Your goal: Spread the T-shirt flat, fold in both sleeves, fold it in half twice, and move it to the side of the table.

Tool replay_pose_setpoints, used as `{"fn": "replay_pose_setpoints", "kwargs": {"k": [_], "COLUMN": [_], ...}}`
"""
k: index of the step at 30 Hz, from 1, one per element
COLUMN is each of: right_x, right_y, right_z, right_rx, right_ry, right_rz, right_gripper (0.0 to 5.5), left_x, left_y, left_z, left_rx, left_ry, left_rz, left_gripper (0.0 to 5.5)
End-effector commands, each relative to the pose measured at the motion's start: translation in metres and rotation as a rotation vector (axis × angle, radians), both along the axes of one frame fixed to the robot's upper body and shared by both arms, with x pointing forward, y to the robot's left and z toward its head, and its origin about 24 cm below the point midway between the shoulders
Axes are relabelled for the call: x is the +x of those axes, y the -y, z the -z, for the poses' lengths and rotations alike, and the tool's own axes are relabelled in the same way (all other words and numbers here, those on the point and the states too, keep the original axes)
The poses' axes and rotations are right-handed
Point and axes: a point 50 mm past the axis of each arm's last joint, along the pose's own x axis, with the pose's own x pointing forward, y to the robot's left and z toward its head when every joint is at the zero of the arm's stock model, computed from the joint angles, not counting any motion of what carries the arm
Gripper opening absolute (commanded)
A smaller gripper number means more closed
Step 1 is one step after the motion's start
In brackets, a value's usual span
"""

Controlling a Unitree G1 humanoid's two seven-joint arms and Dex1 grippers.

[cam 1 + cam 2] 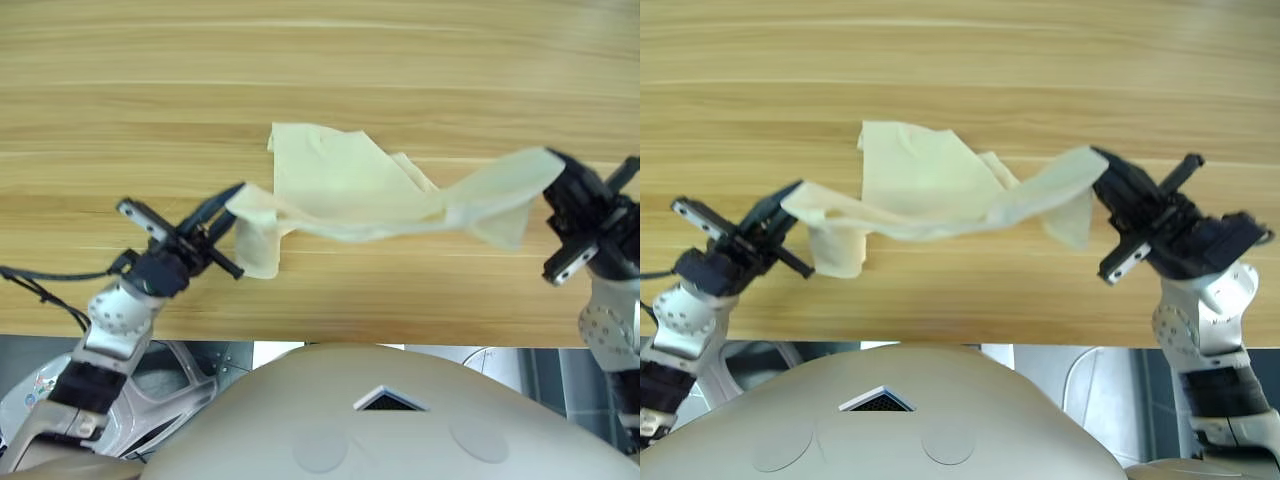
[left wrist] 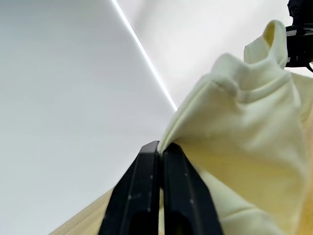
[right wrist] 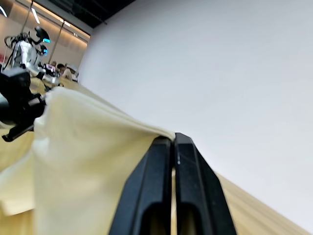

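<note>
Nearest to me, over the light wooden tabletop (image 1: 320, 60), my left jaws are pinched tight on a corner of the pale yellow cloth T-shirt (image 1: 340, 185). The left wrist view shows the black fingers (image 2: 142, 196) pressed together, with a hemmed fold of fabric coming out from between them. On the right, my right jaws are likewise closed on another edge of the shirt, raised off the wood.

The shirt hangs between the two grips as a twisted, sagging band. Its middle is bunched, and a flap lies on the tabletop toward the far side. One loose piece dangles just beside the left grip and another beside the right.

I judge this to be the first step, spreading the shirt flat; no sleeve is folded in yet. The next move calls for drawing my two grips apart, left and right, until the sag and twist come out. Then I should lower the cloth evenly onto the wood before letting go. I cannot tell which parts of the shirt I hold, so a fresh grip may be needed.
</note>
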Motion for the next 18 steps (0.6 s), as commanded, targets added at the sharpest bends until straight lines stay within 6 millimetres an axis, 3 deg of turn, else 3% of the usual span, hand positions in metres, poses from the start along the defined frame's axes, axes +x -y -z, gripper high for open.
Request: {"fn": "replay_pose_setpoints", "kwargs": {"k": [1, 3, 4, 5, 6, 8, 9, 10, 12, 14, 16, 17, 18], "right_x": [0.077, 0.159, 0.189, 0.216, 0.225, 0.212, 0.199, 0.191, 0.186, 0.192, 0.189, 0.181, 0.170], "right_y": [-0.035, -0.048, -0.051, -0.050, -0.045, -0.038, -0.038, -0.039, -0.041, -0.039, -0.027, -0.020, -0.012], "right_z": [-0.001, -0.030, -0.047, -0.080, -0.121, -0.196, -0.219, -0.231, -0.226, -0.196, -0.128, -0.099, -0.071], "right_rx": [-0.055, -0.053, -0.062, -0.034, 0.071, 0.384, 0.512, 0.571, 0.557, 0.462, 0.311, 0.255, 0.207], "right_ry": [0.058, 0.077, 0.084, 0.130, 0.226, 0.486, 0.605, 0.699, 0.756, 0.661, 0.496, 0.437, 0.369], "right_rz": [0.157, 0.510, 0.688, 0.927, 1.127, 1.357, 1.371, 1.351, 1.256, 1.119, 0.946, 0.899, 0.871], "right_gripper": [0.00, 0.00, 0.00, 0.00, 0.00, 0.00, 0.00, 0.00, 0.00, 0.00, 0.00, 0.00, 0.00], "left_x": [0.092, 0.173, 0.199, 0.226, 0.239, 0.233, 0.224, 0.218, 0.221, 0.227, 0.219, 0.213, 0.199], "left_y": [0.006, 0.016, 0.025, 0.041, 0.052, 0.059, 0.056, 0.053, 0.043, 0.029, 0.004, -0.003, -0.012], "left_z": [-0.022, -0.071, -0.096, -0.134, -0.177, -0.256, -0.279, -0.289, -0.275, -0.233, -0.153, -0.132, -0.098], "left_rx": [0.010, -0.065, -0.081, -0.097, -0.171, -0.432, -0.553, -0.598, -0.553, -0.405, -0.194, -0.144, -0.058], "left_ry": [0.088, 0.138, 0.157, 0.193, 0.255, 0.395, 0.453, 0.477, 0.431, 0.370, 0.286, 0.262, 0.231], "left_rz": [-0.184, -0.412, -0.484, -0.621, -0.752, -0.884, -0.850, -0.793, -0.696, -0.653, -0.609, -0.588, -0.577], "left_gripper": [0.02, 0.02, 0.02, 0.02, 0.02, 0.02, 0.02, 0.02, 0.02, 0.02, 0.02, 0.02, 0.02]}}
